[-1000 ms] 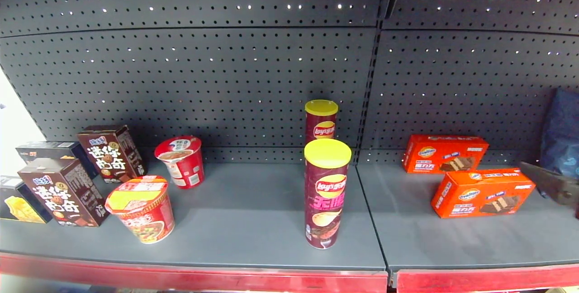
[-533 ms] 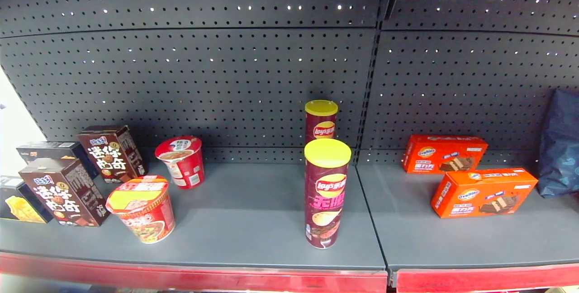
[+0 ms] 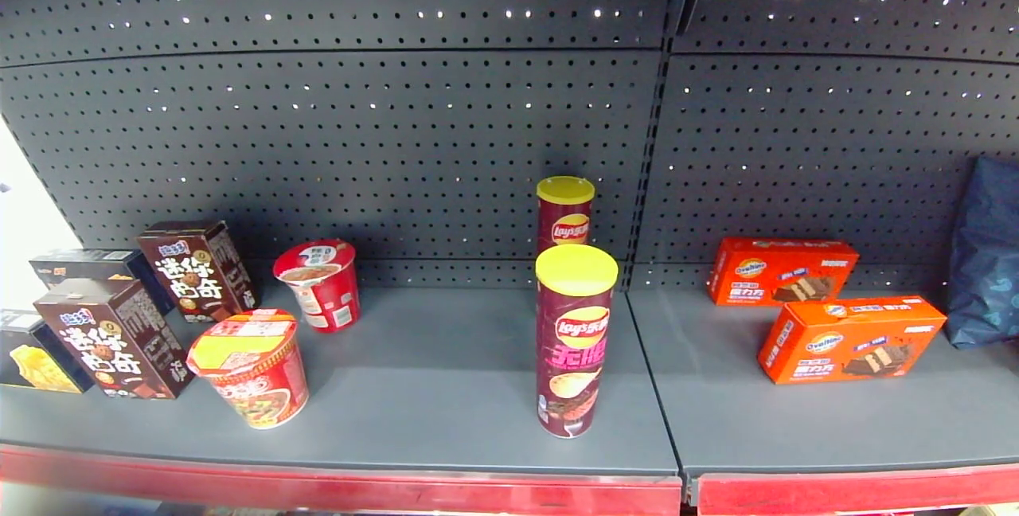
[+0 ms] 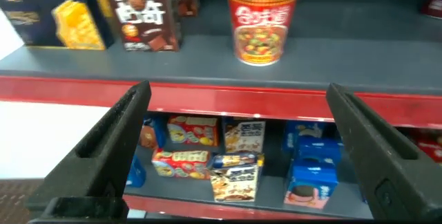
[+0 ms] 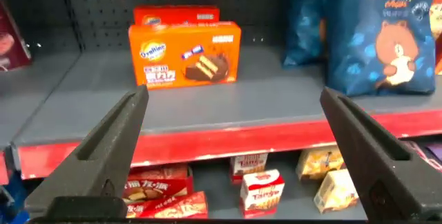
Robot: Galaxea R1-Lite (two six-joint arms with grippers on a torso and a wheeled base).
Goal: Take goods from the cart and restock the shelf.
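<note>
Facing the shelf (image 3: 446,388), we hold both grippers before its red front edge, fingers spread wide and empty: the left gripper (image 4: 237,94) opposite a noodle cup (image 4: 263,18), the right gripper (image 5: 235,94) opposite an orange box (image 5: 184,52). In the head view two chip cans (image 3: 575,341) stand at centre, brown boxes (image 3: 115,337) at lower left, a blue bag (image 3: 983,253) at the right edge.

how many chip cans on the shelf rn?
2. The front chip can stands upright midway along the shelf; the rear chip can stands directly behind it by the pegboard, lower part hidden.
</note>
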